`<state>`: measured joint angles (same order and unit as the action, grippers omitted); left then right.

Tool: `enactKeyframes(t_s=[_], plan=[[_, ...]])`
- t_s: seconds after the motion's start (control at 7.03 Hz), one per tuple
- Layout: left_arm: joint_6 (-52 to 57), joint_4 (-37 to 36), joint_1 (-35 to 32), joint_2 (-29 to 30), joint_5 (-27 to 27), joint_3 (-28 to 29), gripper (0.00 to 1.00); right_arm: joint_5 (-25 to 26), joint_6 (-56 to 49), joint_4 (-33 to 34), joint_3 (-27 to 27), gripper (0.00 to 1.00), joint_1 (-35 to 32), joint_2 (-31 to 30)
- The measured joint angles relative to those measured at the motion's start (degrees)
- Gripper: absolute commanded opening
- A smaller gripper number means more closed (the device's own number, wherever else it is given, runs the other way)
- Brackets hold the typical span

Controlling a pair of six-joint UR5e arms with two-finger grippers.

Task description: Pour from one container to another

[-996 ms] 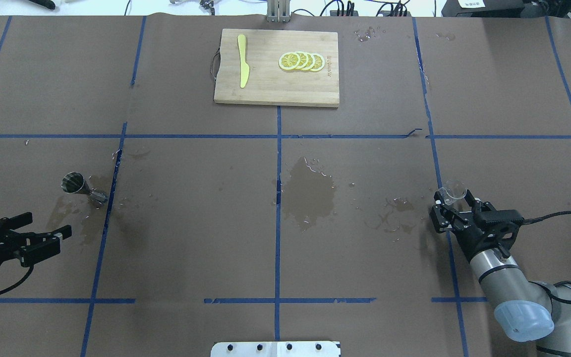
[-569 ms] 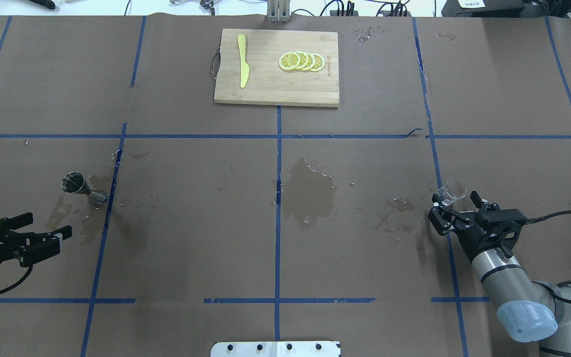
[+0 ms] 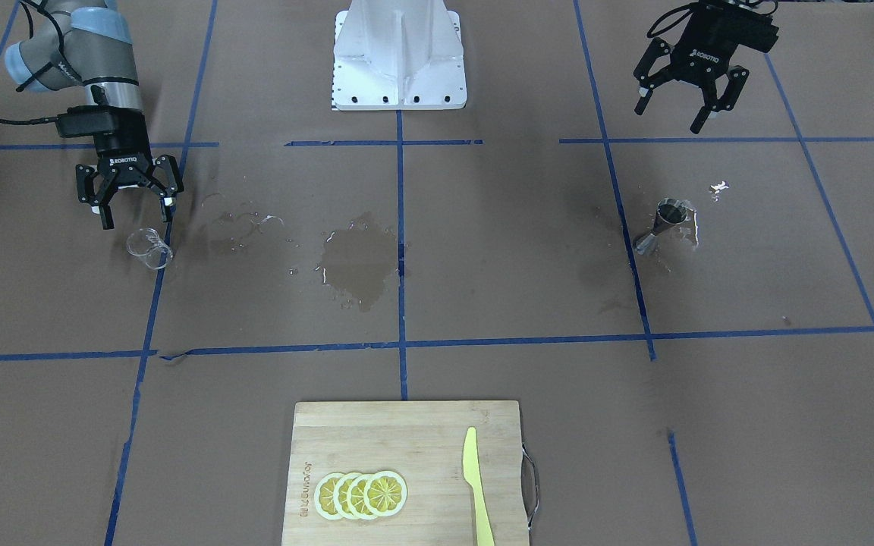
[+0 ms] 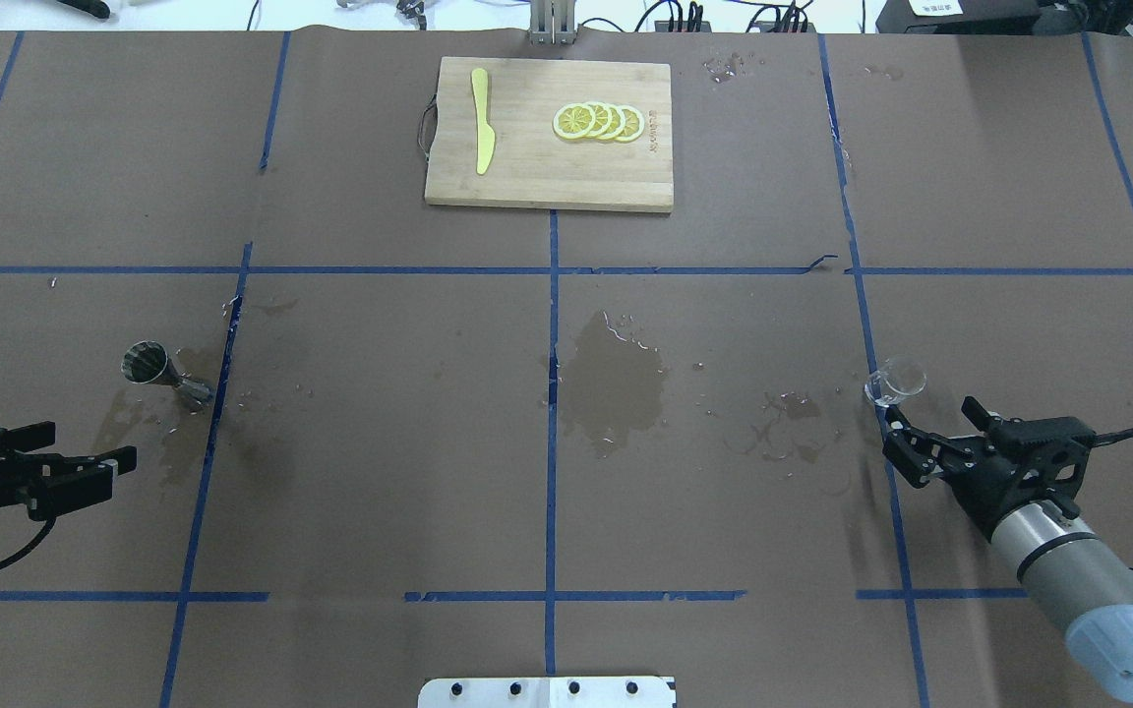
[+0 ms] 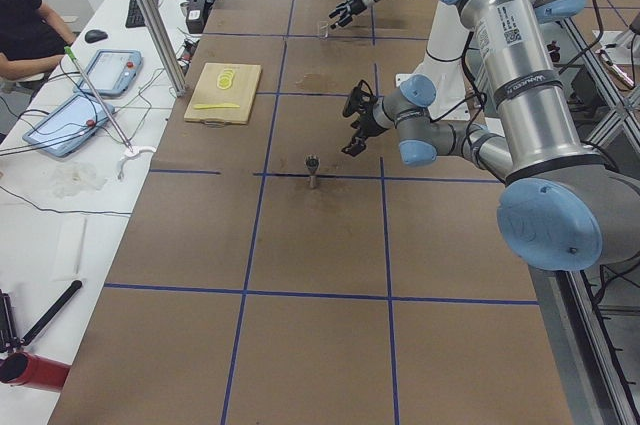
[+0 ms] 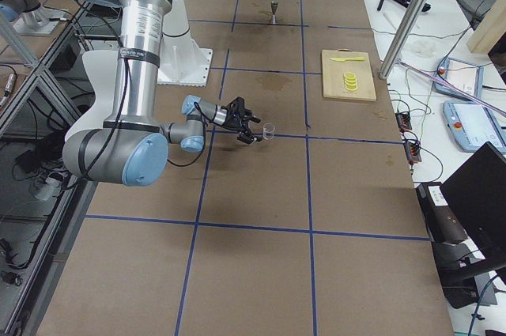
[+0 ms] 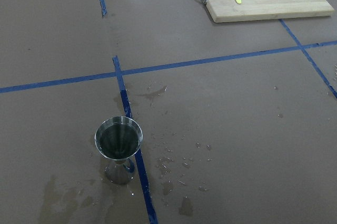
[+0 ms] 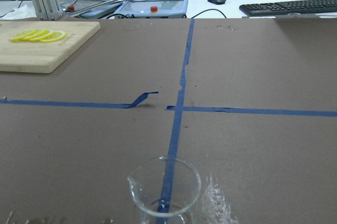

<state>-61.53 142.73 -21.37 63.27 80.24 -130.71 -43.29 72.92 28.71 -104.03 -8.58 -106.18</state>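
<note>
From across the table, the glass beaker (image 3: 147,250) stands upright well away from the cutting board (image 3: 407,432), out beyond the board's lemon-slice end; the right gripper (image 3: 138,221) hangs just behind it, claw spread wide and holding nothing; the metal jigger (image 3: 664,224) stands upright well off the board's knife end, and the left gripper (image 3: 668,114) hangs farther from the board than the jigger, fingers wide and empty; a wet patch (image 3: 357,262) darkens the paper between board and robot. From overhead, the beaker (image 4: 896,382) sits on a blue tape line, clear of the right gripper (image 4: 928,408), whose fingers gape toward it without touching; the left gripper (image 4: 94,441) is open on the robot's side of the jigger (image 4: 155,369); lemon slices (image 4: 598,121) and a yellow knife (image 4: 481,118) lie on the board (image 4: 527,172). From the table's left end, the jigger (image 5: 313,167) stands nearer the camera than the board (image 5: 225,95). From the right end, the beaker (image 6: 269,130) stands just beyond the near arm's open fingers. The left wrist camera shows the jigger (image 7: 118,142) among droplets, the board (image 7: 263,5) far behind it. The right wrist camera shows the beaker (image 8: 164,190) close in front, the board (image 8: 42,50) distant at upper left.
</note>
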Motion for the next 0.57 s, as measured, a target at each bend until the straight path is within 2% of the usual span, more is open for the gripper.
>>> enactKeyframes(t_s=[0.28,0.57], plan=[[0.8,-1.0,-1.4,0.2,4.1,-0.5,1.00,-9.5,0.1,0.6,-4.7,1.00,0.0,-6.5],[6.9,-6.3,-8.5,2.7,12.4,-0.7,1.00,-18.8,0.1,6.1,-10.7,1.00,-0.3,-10.2]])
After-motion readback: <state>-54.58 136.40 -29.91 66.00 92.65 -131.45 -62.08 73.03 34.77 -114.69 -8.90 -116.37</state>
